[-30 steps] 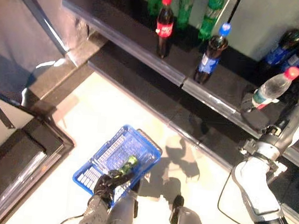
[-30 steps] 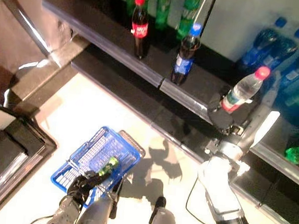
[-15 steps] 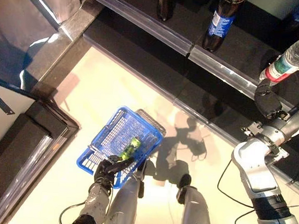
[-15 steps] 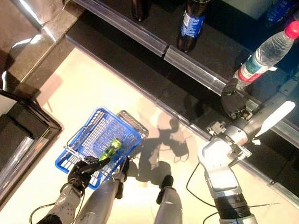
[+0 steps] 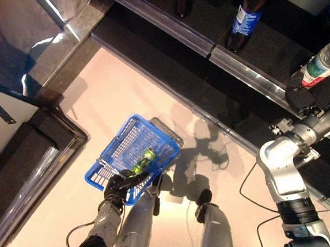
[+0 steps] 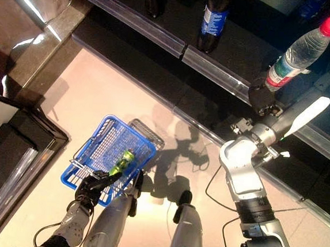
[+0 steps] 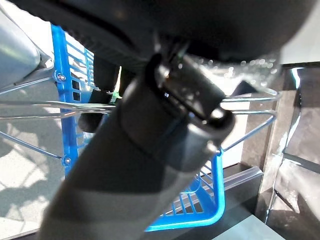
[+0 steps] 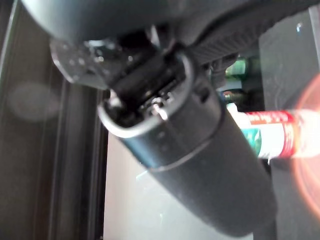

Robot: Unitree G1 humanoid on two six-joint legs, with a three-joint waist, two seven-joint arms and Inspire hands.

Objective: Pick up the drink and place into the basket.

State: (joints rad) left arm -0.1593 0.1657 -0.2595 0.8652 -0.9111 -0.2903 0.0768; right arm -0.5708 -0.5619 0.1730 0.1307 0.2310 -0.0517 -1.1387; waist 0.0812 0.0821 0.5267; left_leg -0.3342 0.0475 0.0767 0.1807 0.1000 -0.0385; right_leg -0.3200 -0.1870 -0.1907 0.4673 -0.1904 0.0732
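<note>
Blue wire basket point(image 6: 96, 152); green bottle point(image 6: 121, 162); clear, red-capped bottle point(image 6: 301, 51).

Pale cream floor point(image 5: 103, 106), glossy w/ bright glare. Dark shelf point(image 6: 179, 26) w/ silver front rail runs diagonally across top; lower dark ledge point(image 5: 157, 76) just below. Black cabinet point(image 5: 16, 174) at left edge.

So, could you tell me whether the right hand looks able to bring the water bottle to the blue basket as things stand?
Not yet: the right hand is still open beside the water bottle up by the shelf, though only open floor lies between it and the blue basket, held by the left hand.
</note>
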